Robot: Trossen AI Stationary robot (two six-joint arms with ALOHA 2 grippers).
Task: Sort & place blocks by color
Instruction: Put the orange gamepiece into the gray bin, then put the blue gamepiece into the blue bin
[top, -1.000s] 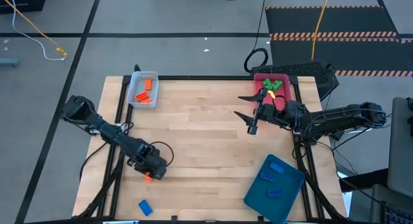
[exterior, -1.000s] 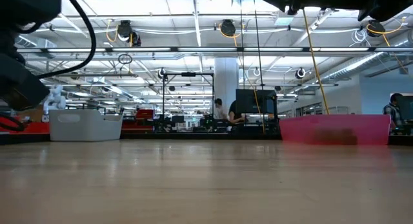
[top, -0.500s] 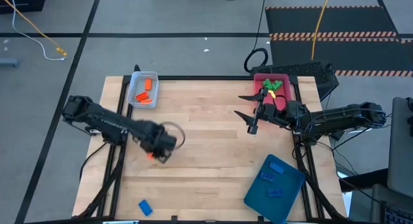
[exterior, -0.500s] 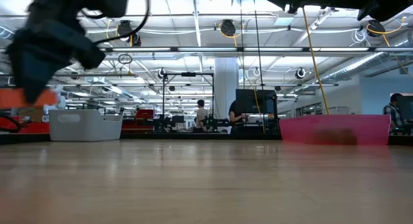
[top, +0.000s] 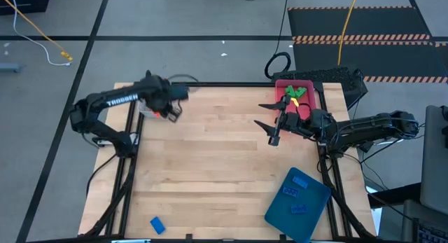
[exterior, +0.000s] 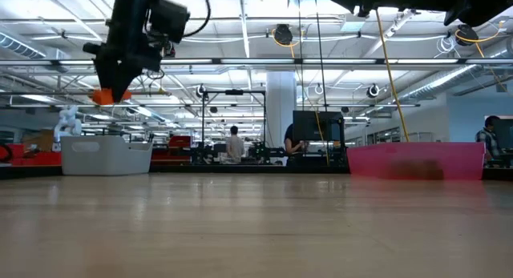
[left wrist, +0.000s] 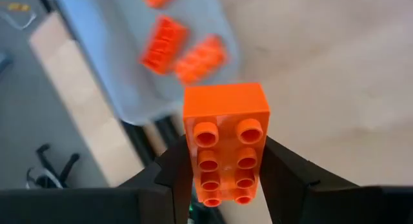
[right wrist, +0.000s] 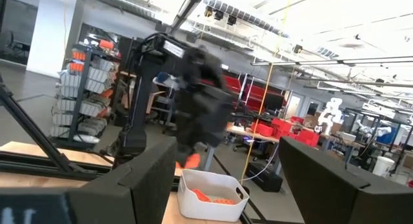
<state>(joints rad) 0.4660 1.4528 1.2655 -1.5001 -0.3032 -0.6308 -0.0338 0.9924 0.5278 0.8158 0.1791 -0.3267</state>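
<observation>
Swung my left end effector [left wrist: 222, 179] from near worktop edge to far corner | clamped on orange block [left wrist: 225, 139] | pale-blue tray [left wrist: 122, 69] just ahead, release next | right end effector [top: 269, 124] apart, idle

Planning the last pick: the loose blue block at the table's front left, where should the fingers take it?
Blue block lies flat and alone near the table's front edge, skewed to it. Probably come straight down, fingers turned to match the skew, closing on its two long sides. Nothing crowds it. Stud side can't be told.
</observation>
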